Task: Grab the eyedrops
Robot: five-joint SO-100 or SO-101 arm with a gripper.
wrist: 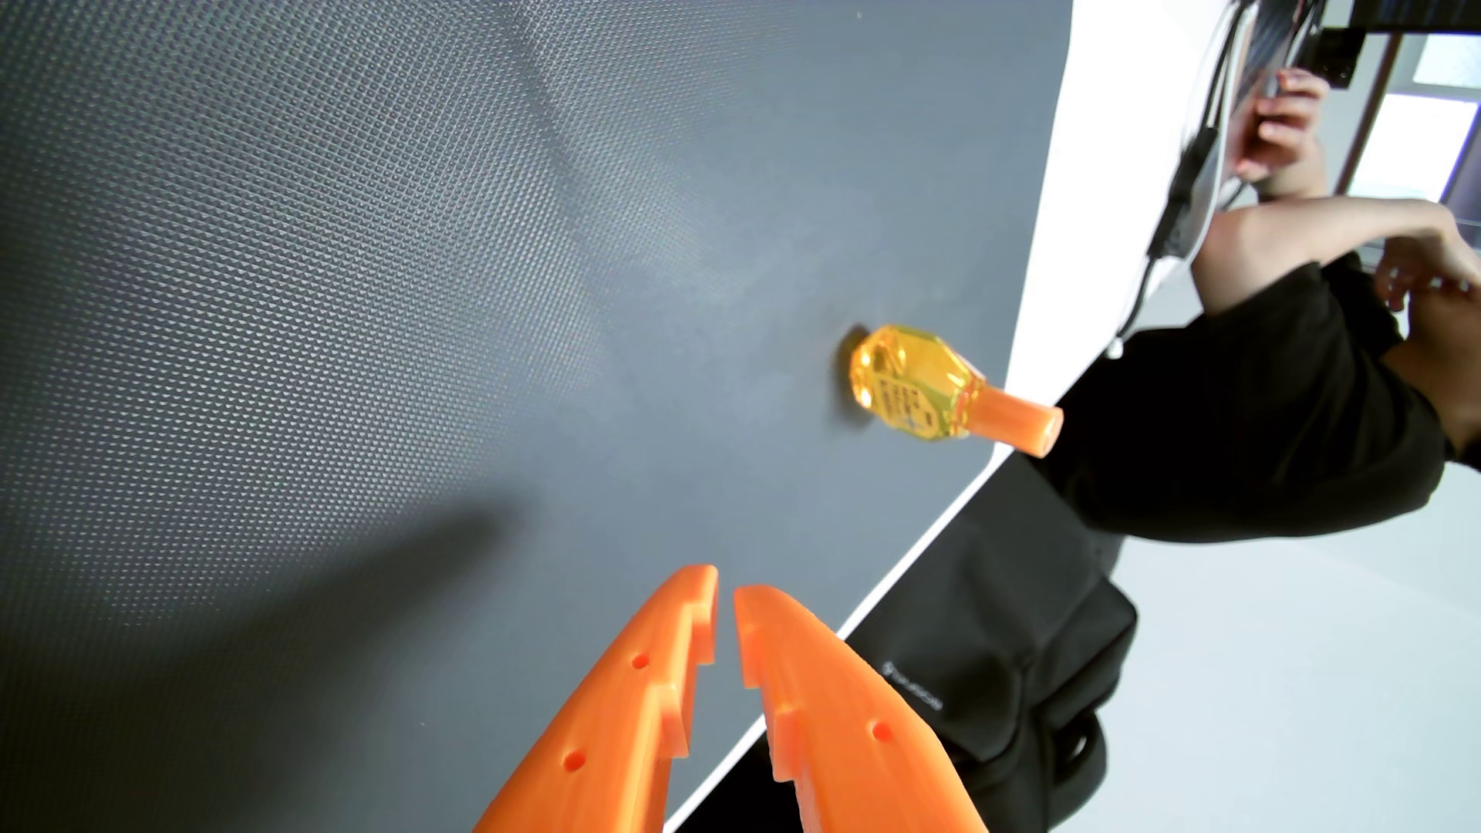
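wrist view: the orange gripper [725,589] enters from the bottom edge, its two fingers nearly together with only a thin gap between the tips, holding nothing; the eyedrops bottle [922,388], clear yellow with an orange cap [1022,424], stands on the dark textured mat [401,280] near the mat's right edge, well apart from the fingertips and off to their upper right; a person in a black sleeve [1250,416] sits beyond the table edge; judging from this, the grab has not begun; the approach, opening wider and closing on the bottle are all left.
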